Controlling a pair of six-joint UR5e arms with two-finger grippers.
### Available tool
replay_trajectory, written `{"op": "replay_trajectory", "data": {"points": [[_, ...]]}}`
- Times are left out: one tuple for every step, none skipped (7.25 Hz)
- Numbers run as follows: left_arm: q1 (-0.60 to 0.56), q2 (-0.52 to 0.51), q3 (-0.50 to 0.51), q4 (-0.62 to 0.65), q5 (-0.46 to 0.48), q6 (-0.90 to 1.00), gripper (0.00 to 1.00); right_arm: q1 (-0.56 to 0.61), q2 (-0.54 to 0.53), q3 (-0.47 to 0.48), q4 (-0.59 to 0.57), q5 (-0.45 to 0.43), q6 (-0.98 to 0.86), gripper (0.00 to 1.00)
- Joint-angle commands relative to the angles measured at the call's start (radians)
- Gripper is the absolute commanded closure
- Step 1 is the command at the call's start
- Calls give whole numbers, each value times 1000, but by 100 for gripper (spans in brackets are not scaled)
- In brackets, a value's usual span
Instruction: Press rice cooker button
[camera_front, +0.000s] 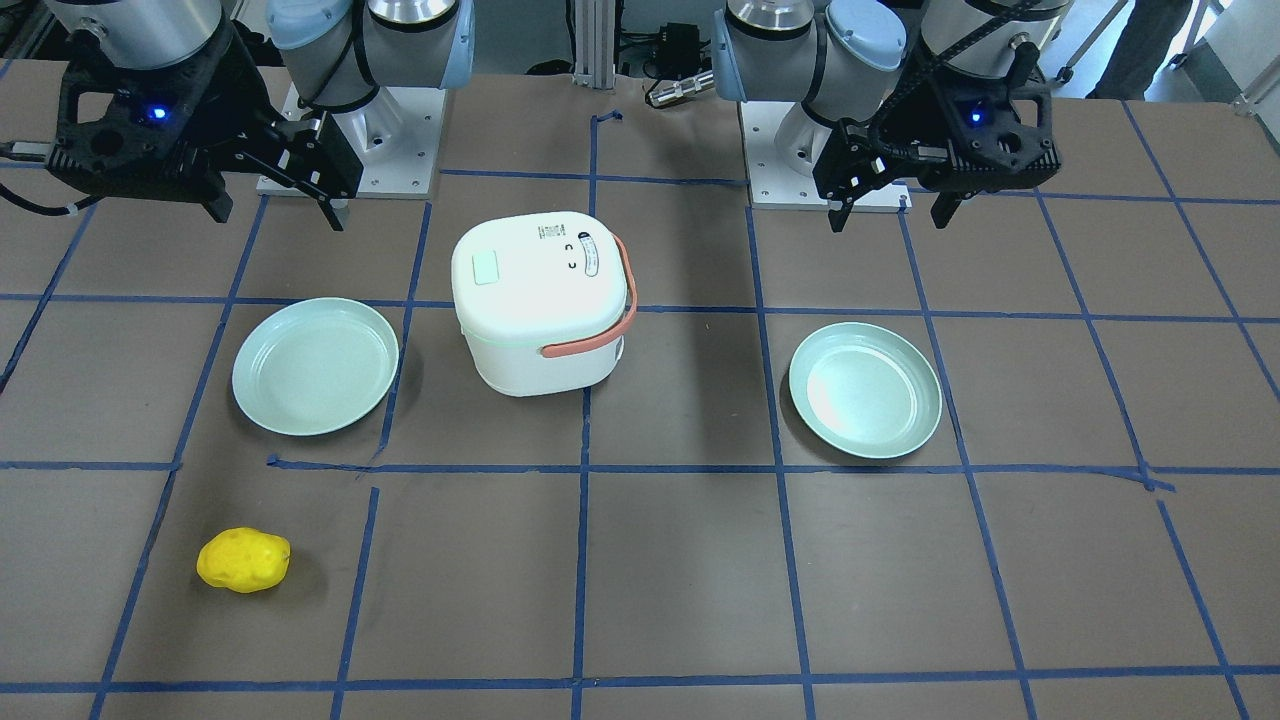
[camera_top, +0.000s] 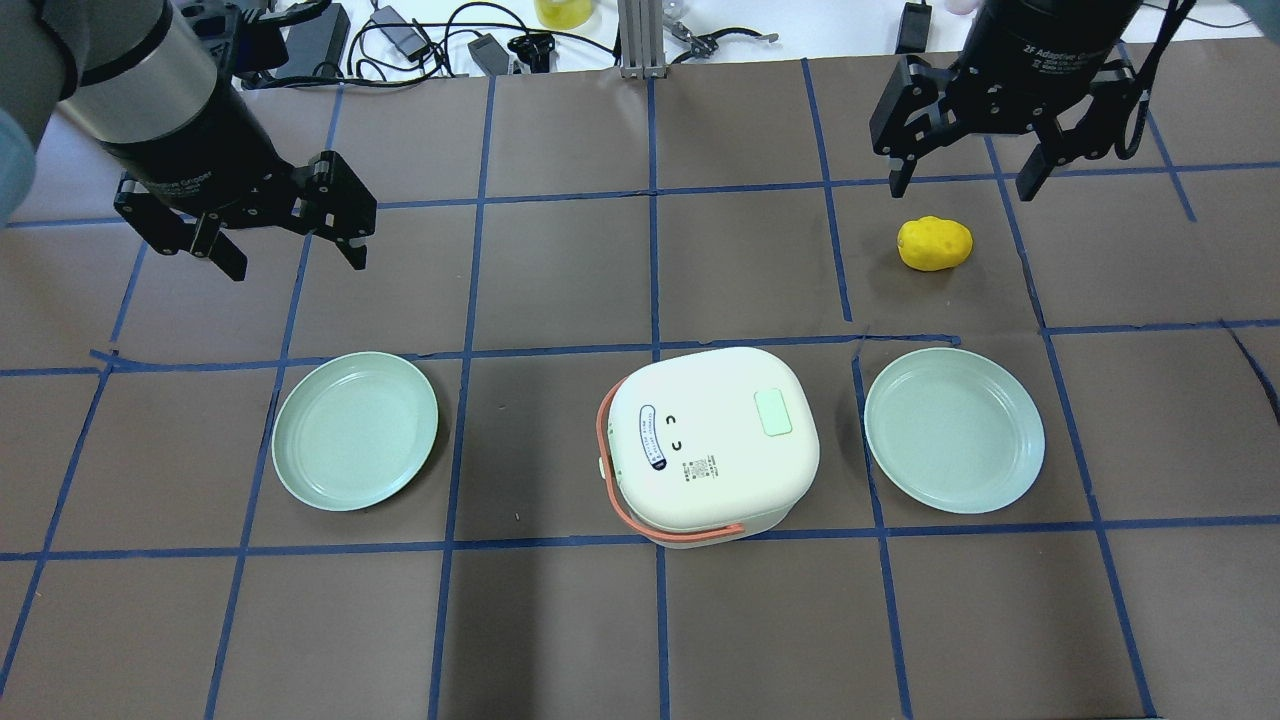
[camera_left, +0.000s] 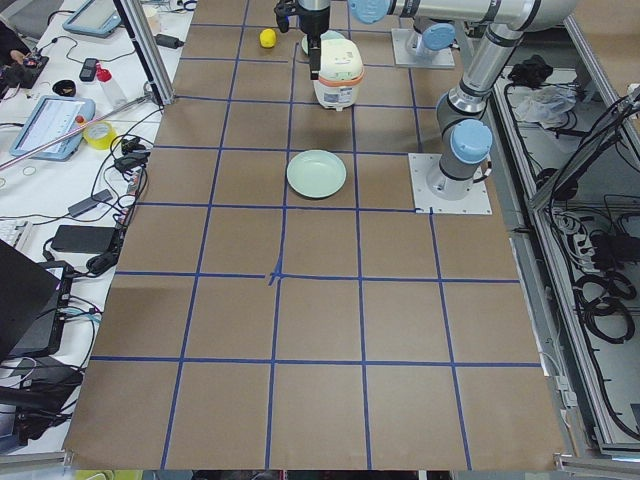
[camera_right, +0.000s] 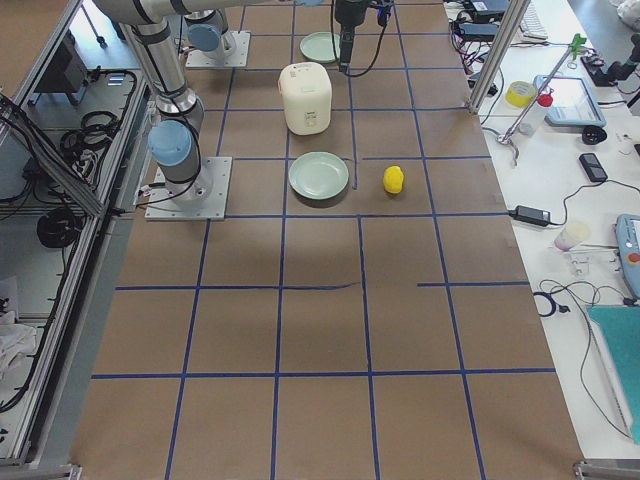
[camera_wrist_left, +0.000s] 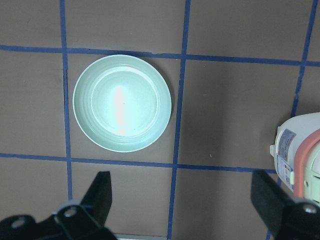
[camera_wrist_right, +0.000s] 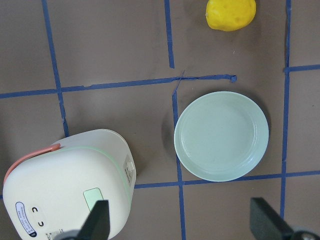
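Observation:
The white rice cooker (camera_top: 710, 440) with an orange handle stands at the table's middle, its lid shut. Its pale green button (camera_top: 775, 412) sits on the lid top, toward my right side; it also shows in the front view (camera_front: 486, 268) and the right wrist view (camera_wrist_right: 93, 198). My left gripper (camera_top: 297, 262) is open and empty, hovering high over the far left of the table, apart from the cooker. My right gripper (camera_top: 962, 188) is open and empty, hovering at the far right, above and beyond the yellow object. Neither gripper touches anything.
A pale green plate (camera_top: 355, 430) lies left of the cooker, another plate (camera_top: 955, 430) right of it. A yellow potato-like object (camera_top: 934, 243) lies beyond the right plate. The brown table has blue tape grid lines. Cables lie along the far edge.

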Motion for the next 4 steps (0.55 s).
{"op": "replay_trajectory", "data": {"points": [[0, 1, 0, 0, 0, 0, 0, 2, -1, -1, -6, -1, 8, 0], [0, 1, 0, 0, 0, 0, 0, 2, -1, -1, -6, -6, 10, 0], [0, 1, 0, 0, 0, 0, 0, 0, -1, 0, -7, -8, 10, 0], [0, 1, 0, 0, 0, 0, 0, 0, 2, 6, -1, -11, 11, 0]]}}
